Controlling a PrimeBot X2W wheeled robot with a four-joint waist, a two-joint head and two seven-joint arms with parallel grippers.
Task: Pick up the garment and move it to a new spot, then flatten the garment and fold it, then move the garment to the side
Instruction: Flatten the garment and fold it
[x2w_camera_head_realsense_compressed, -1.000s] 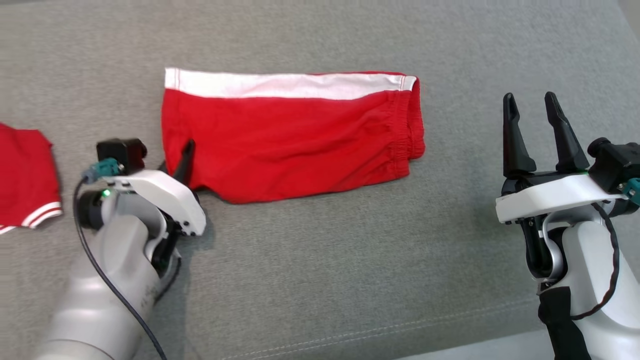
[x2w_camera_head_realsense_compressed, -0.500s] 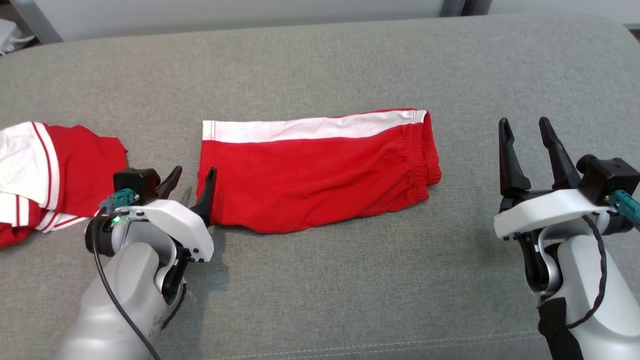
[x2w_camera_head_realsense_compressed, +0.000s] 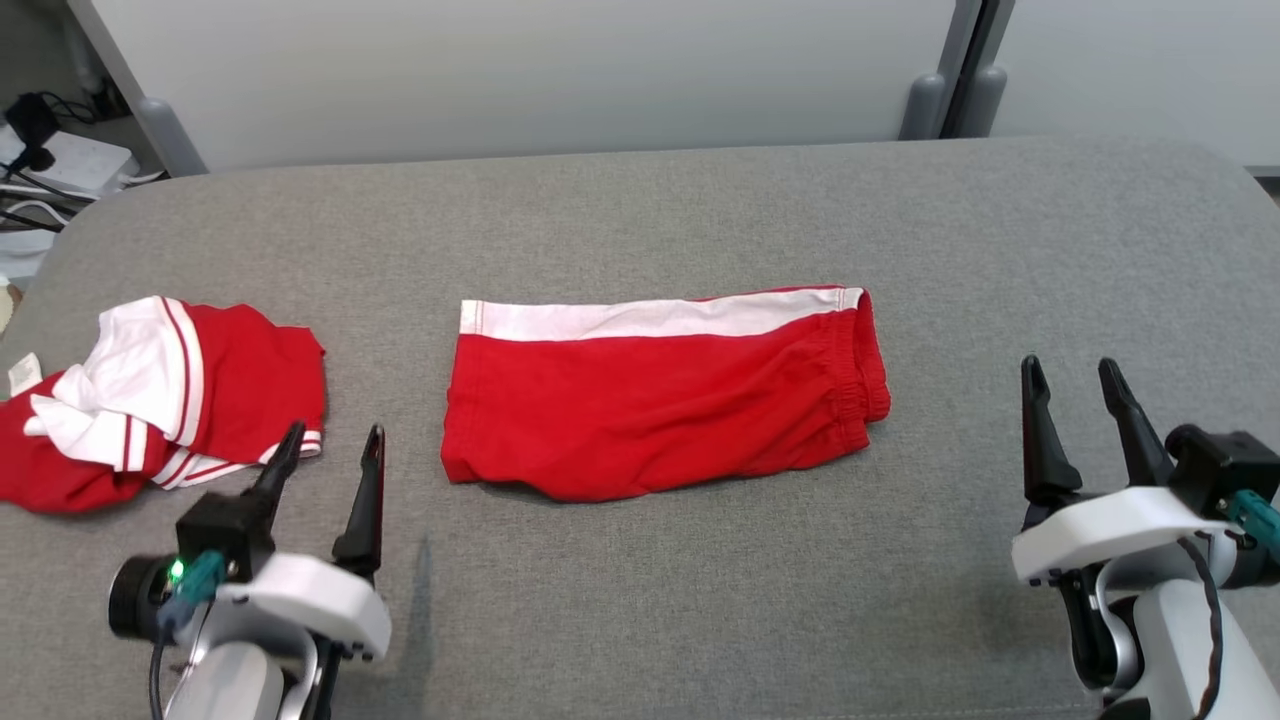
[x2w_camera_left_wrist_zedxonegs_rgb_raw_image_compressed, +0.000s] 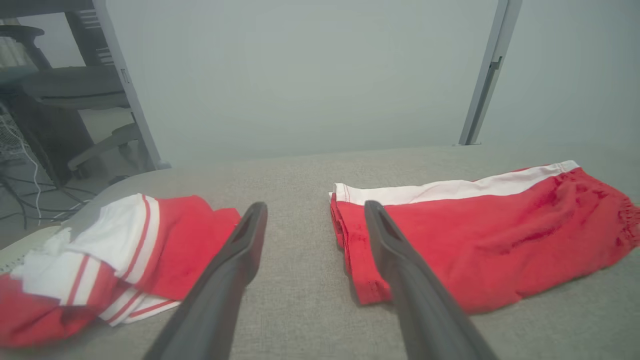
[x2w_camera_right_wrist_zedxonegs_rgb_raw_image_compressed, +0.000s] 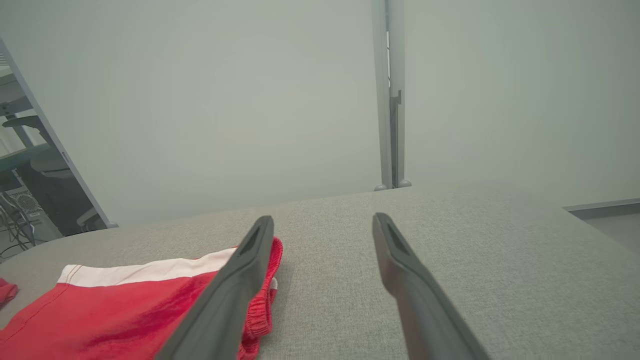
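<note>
The garment (x2w_camera_head_realsense_compressed: 660, 395), red shorts with a white side stripe, lies folded flat in the middle of the grey padded table (x2w_camera_head_realsense_compressed: 640, 210). In the left wrist view the garment (x2w_camera_left_wrist_zedxonegs_rgb_raw_image_compressed: 480, 235) lies just right of my fingers. My left gripper (x2w_camera_head_realsense_compressed: 332, 442) stands open at the lower left, a short way left of the garment's near corner, holding nothing. My right gripper (x2w_camera_head_realsense_compressed: 1070, 375) stands open at the lower right, apart from the garment's elastic waistband end (x2w_camera_right_wrist_zedxonegs_rgb_raw_image_compressed: 260, 305). Nothing sits between either pair of fingers.
A second red and white garment (x2w_camera_head_realsense_compressed: 150, 400) lies crumpled at the table's left edge, also the crumpled garment (x2w_camera_left_wrist_zedxonegs_rgb_raw_image_compressed: 105, 260) left of my left fingers. Beyond the table's far edge are a pale partition wall (x2w_camera_head_realsense_compressed: 520, 70), cables and a power strip (x2w_camera_head_realsense_compressed: 50, 160).
My left gripper let go of the garment's left corner, opened and drew back toward the lower left. The head camera tilted up, so the whole scene slid down. The right gripper stayed open.
</note>
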